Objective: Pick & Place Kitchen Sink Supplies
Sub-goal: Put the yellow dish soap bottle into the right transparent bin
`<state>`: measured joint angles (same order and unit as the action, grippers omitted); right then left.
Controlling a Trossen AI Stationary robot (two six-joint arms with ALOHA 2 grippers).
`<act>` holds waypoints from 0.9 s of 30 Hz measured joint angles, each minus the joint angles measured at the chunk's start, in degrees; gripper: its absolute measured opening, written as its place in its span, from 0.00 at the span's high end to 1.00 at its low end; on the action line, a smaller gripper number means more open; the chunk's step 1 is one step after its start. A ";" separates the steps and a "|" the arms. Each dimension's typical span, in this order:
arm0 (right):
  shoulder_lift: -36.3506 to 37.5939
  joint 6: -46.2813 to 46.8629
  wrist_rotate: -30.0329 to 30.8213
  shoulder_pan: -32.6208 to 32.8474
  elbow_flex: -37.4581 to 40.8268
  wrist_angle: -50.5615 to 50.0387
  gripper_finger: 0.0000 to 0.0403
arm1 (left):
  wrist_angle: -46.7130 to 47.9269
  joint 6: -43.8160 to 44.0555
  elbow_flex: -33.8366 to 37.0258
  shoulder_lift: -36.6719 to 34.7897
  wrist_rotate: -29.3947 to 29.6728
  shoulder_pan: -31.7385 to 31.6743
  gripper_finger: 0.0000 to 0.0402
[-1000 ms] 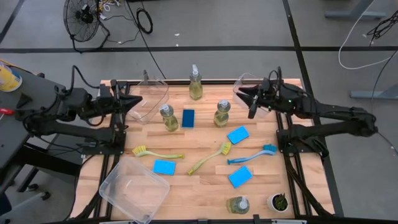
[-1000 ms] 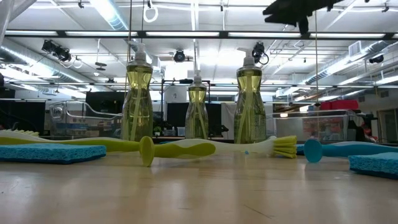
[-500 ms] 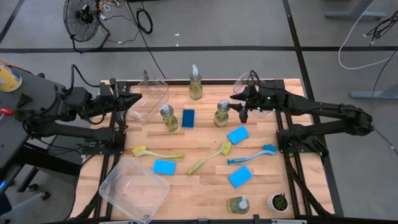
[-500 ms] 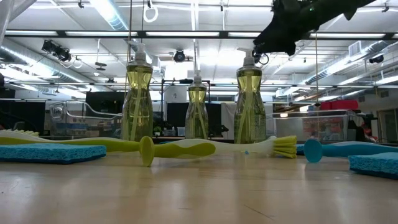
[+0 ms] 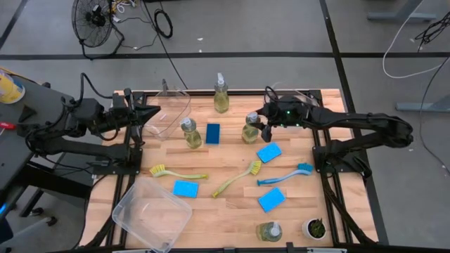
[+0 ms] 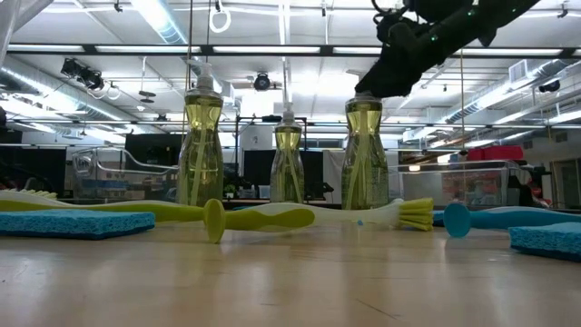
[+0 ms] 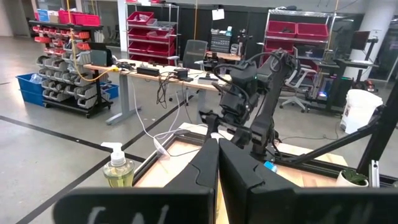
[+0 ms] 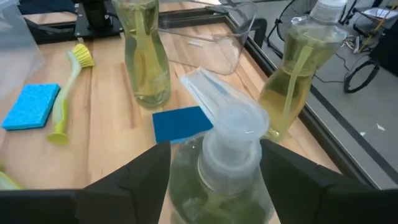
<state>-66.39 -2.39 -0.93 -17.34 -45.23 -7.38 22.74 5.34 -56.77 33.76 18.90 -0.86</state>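
I saw the right gripper (image 8: pixel 214 165) with fingers spread on both sides of the soap bottle's (image 5: pixel 251 129) pump, not gripping; the bottle stood near the blue sponge (image 5: pixel 212 133). The left gripper (image 5: pixel 156 112) was closed, empty.

grey floor (image 5: pixel 281 28), floor fan (image 5: pixel 95 17), red bins (image 7: pixel 140 17)

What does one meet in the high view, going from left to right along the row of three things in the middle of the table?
Left soap bottle → upright blue sponge → right soap bottle, with the right end effector at it.
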 joint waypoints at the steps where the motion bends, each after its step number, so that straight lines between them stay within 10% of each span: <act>1: -0.50 0.18 0.00 0.00 0.00 0.76 0.39 | -0.02 0.00 0.00 0.00 0.00 0.00 0.96; 14: -1.92 0.39 0.07 0.00 0.00 3.60 0.41 | 0.00 -0.04 0.00 0.00 -0.01 0.00 0.96; 27: -1.92 0.41 1.51 0.07 0.02 3.63 0.65 | 0.00 -0.02 0.00 0.00 -0.01 0.00 0.96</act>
<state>-68.31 -1.98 0.58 -17.28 -45.21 -3.76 22.74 5.32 -56.77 33.76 18.89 -0.86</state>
